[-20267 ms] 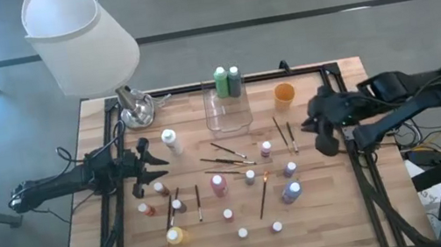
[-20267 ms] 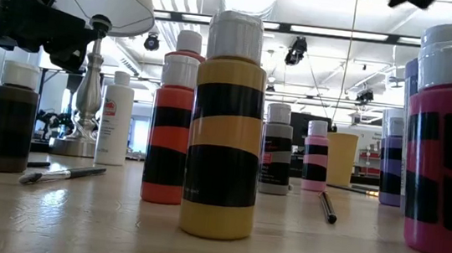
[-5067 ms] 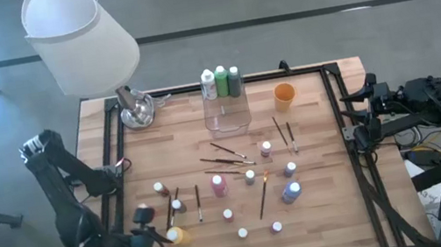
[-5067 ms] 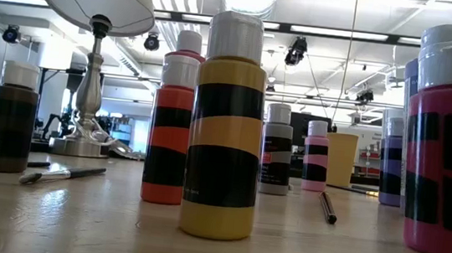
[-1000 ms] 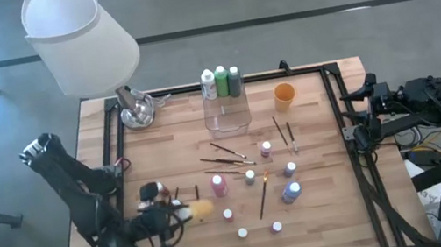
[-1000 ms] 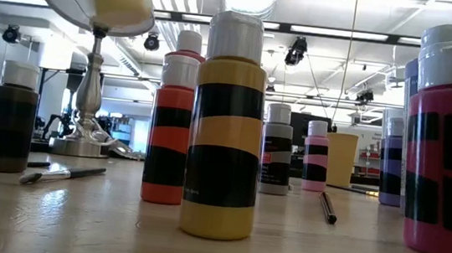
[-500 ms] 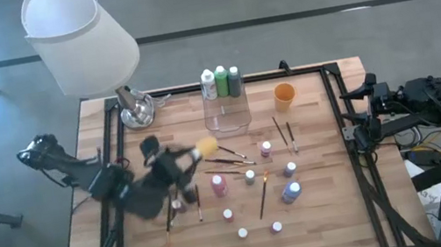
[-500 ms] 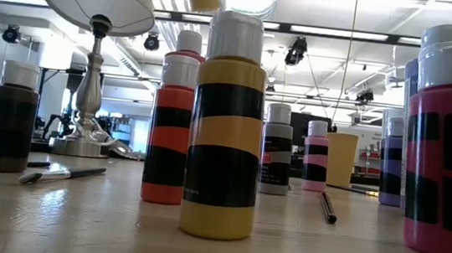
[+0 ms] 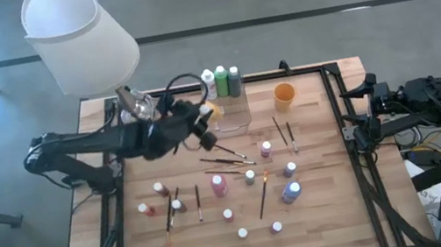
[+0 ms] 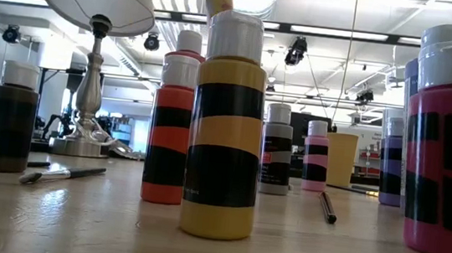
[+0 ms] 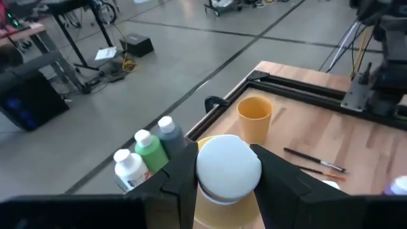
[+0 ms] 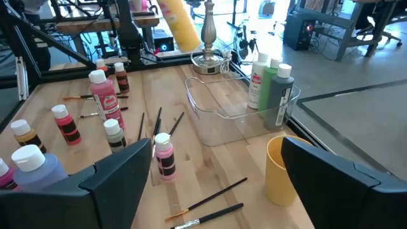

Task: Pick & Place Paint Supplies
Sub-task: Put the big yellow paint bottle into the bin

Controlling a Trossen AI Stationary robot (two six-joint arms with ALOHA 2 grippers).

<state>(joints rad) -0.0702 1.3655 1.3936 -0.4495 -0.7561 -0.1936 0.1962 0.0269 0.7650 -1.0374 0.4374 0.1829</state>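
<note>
High view shows the left gripper [image 9: 204,117] reaching across the table [image 9: 324,213], its fingers clamped on a yellow bottle [image 9: 209,113] held off the wood, just beside the near-left corner of the clear box [image 9: 228,115]. Left wrist view has the bottle's white cap [image 11: 228,166] between the two dark fingers [image 11: 182,175]. Ahead of this gripper, three bottles [image 9: 222,82] stand along the box's far wall, white, green and dark green, and an orange cup [image 9: 284,94] sits further on beyond the box. Behind and below it, loose brushes [image 9: 225,152] and small bottles [image 9: 219,185] lie scattered on the table. The right gripper [image 12: 210,172] waits at the table's right edge, jaws spread wide and empty, with the cup just ahead of it.
</note>
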